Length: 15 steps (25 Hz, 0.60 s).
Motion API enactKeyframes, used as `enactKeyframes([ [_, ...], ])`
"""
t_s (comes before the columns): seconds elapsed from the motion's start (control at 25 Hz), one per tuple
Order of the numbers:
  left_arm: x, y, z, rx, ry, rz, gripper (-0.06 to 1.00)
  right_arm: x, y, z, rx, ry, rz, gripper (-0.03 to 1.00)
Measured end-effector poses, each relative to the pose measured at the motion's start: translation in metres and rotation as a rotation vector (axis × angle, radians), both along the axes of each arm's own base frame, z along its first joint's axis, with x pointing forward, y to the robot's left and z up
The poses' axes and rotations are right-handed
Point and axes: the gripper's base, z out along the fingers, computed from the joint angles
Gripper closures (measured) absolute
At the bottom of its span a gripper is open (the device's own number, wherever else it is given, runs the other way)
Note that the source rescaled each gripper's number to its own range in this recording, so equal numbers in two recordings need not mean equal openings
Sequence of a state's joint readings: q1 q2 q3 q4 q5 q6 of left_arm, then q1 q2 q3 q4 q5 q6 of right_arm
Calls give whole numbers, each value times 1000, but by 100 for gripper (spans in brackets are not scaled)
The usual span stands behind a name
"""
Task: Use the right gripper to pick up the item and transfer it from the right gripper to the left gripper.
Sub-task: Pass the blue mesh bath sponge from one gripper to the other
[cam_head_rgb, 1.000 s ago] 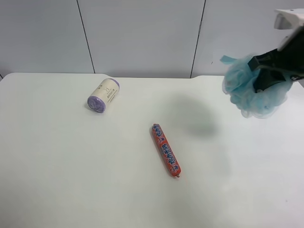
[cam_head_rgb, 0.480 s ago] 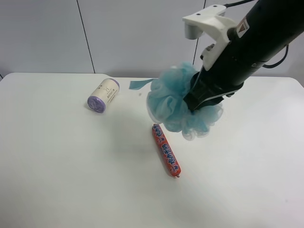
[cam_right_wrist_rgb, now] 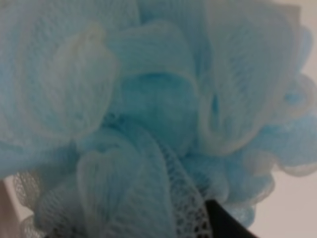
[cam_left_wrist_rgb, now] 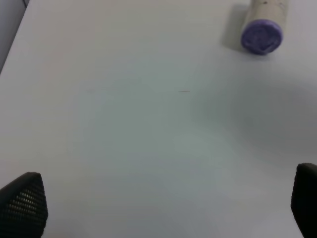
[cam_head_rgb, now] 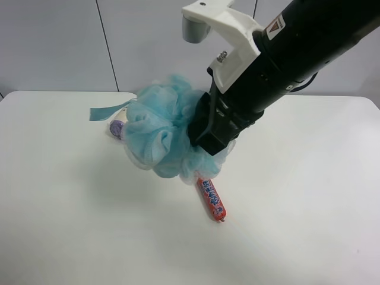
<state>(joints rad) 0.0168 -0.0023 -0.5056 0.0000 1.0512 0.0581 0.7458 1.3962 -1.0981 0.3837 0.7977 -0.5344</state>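
Note:
The item, a fluffy light blue mesh pouf [cam_head_rgb: 157,133], hangs in the air above the middle of the table. My right gripper [cam_head_rgb: 200,133], black with a white bracket on top, is shut on its right side. A blue ribbon tail [cam_head_rgb: 104,113] sticks out to the left of the pouf. The pouf fills the right wrist view [cam_right_wrist_rgb: 148,99], where one black fingertip [cam_right_wrist_rgb: 225,223] shows. My left gripper [cam_left_wrist_rgb: 163,208] is open and empty over bare table, with fingertips [cam_left_wrist_rgb: 22,203] at the frame's corners. It does not show in the exterior view.
A red sausage stick [cam_head_rgb: 212,199] lies on the white table [cam_head_rgb: 71,225] just below the pouf. A purple-capped white roll [cam_head_rgb: 116,126] is mostly hidden behind the pouf and also shows in the left wrist view [cam_left_wrist_rgb: 262,25].
The right arm has carried the pouf from the table's right edge leftward to the middle. The pouf now covers most of the purple-capped roll and the sausage's upper end.

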Motion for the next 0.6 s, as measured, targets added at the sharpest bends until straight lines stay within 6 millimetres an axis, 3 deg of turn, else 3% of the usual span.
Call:
enactKeyframes([
  [0.44,0,-8,0,36,-1,-121,-6,-14,14,10,171,16,224,94],
  [0.6,4,-18,1,47,53,-248,-6,-18,16,11,197,34,261,94],
])
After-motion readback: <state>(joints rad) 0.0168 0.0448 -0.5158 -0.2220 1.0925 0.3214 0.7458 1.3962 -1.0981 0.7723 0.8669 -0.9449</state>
